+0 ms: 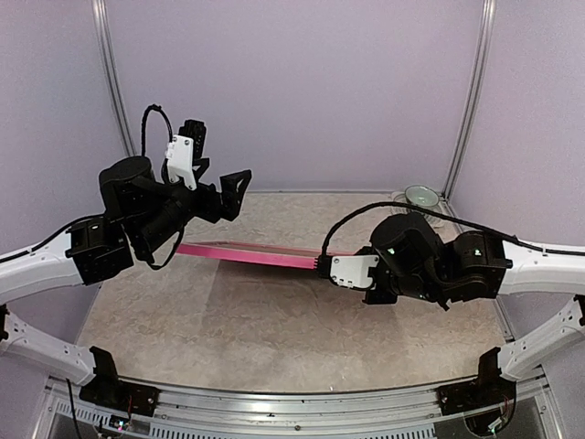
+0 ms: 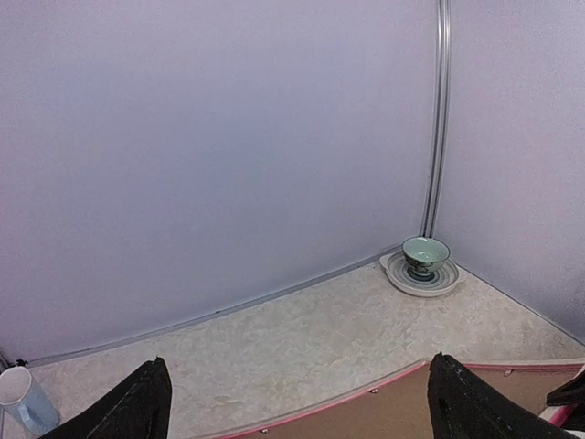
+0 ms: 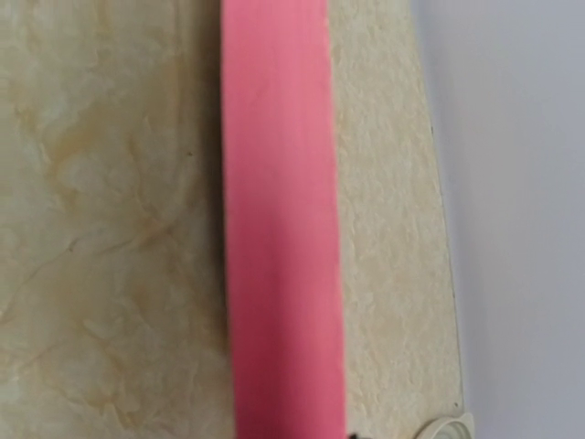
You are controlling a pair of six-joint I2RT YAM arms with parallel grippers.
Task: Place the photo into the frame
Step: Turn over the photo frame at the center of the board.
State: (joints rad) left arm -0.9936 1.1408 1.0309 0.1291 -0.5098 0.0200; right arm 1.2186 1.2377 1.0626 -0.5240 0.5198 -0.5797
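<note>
Frame hangs edge-on over the tabletop, one end clamped in the right jaws. The left jaws stand wide open above it. Keep the frame level while lowering; no photo is visible.

The frame stretches left to right across the middle of the surface, between the arms. The right end effector grips its right end. The left end effector stands above its left end, apart from it. A bowl sits on a saucer in the far right corner, and a mug stands far left.
</note>
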